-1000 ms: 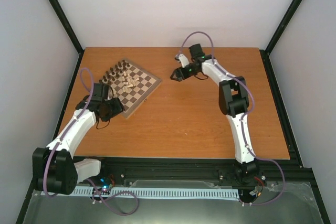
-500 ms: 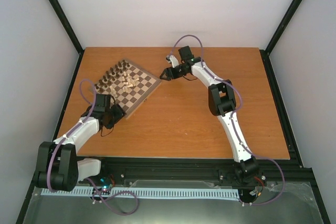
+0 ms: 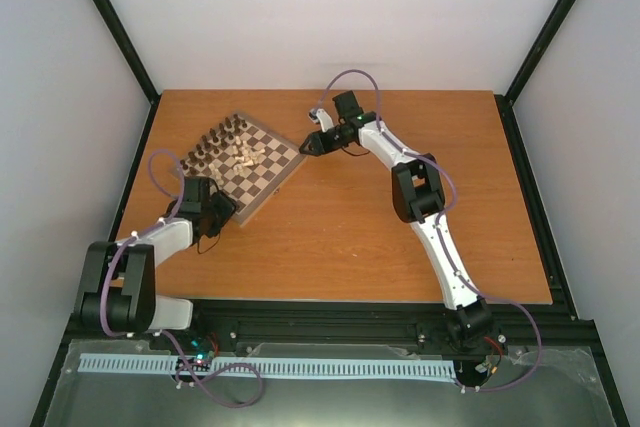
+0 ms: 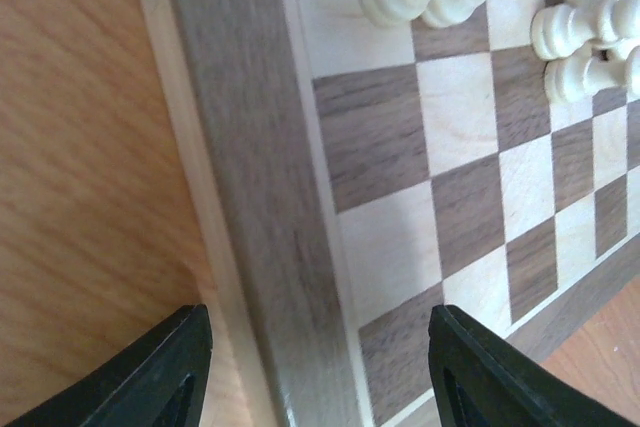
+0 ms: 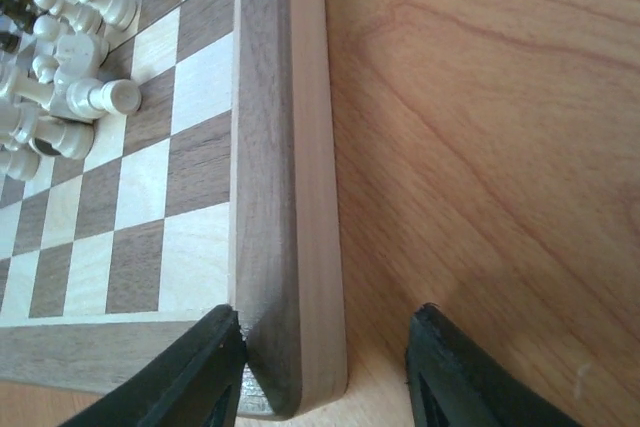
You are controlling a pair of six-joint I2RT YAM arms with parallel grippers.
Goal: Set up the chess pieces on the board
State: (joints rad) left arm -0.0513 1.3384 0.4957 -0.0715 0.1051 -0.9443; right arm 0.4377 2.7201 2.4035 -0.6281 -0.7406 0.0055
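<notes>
My left gripper (image 4: 320, 372) stands released, its fingers (image 4: 160, 372) astride the brown border of the board (image 4: 250, 147), one over the tabletop (image 4: 80, 147) and one over the squares. My right gripper (image 5: 325, 372) is also parted, about the board's right-hand corner, one finger at the frame and the other clear of it. The board lies askew near the tabletop's far left corner, with pale pieces (image 5: 70, 87) heaped mid-board and dark pieces (image 3: 215, 137) ranked along its far left edge.

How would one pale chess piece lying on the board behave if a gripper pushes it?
The pale pieces have round turned bodies and several lie on their sides, so one would probably roll. They are heaped touching, so neighbours likely shift too. The board looks smooth and may let it slide.
</notes>
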